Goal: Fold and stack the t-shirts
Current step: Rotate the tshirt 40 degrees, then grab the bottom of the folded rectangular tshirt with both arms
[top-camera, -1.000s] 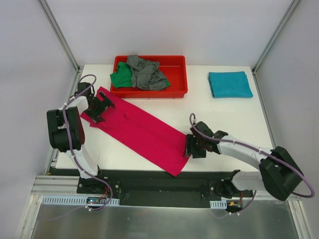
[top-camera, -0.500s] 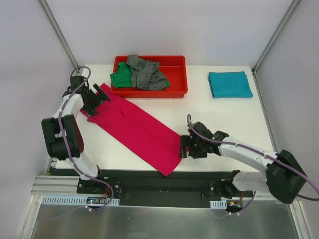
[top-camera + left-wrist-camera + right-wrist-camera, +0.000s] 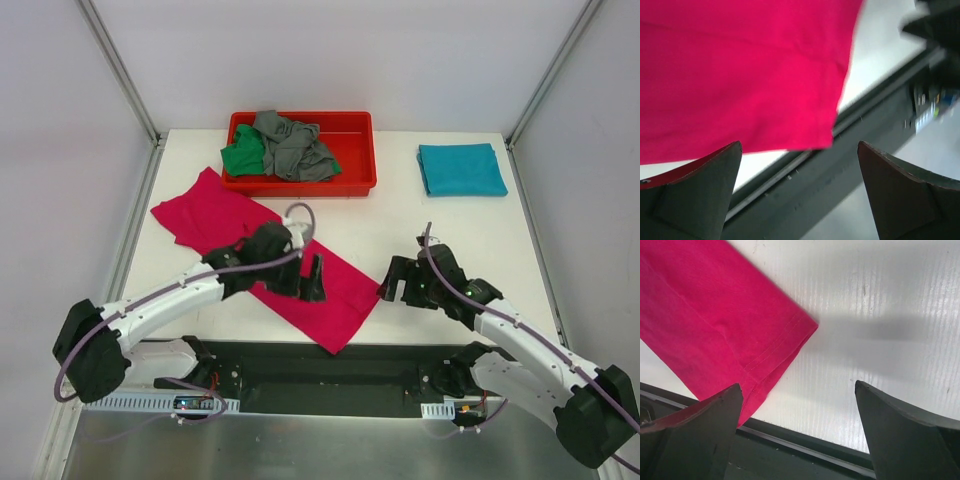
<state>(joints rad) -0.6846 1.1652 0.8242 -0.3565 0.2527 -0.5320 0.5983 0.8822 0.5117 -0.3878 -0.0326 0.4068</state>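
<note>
One folded: teal t-shirt (image 3: 462, 168). Magenta t-shirt (image 3: 215, 215) half-folded; green t-shirt (image 3: 242, 157), grey t-shirt (image 3: 292, 145) crumpled. Left end effector (image 3: 310, 280), right end effector (image 3: 398, 283) released.

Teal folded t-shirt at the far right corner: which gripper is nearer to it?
Right. The right gripper sits over bare table, nearer the front edge and a little left of the teal t-shirt. The left gripper is farther left, above the magenta t-shirt.
</note>
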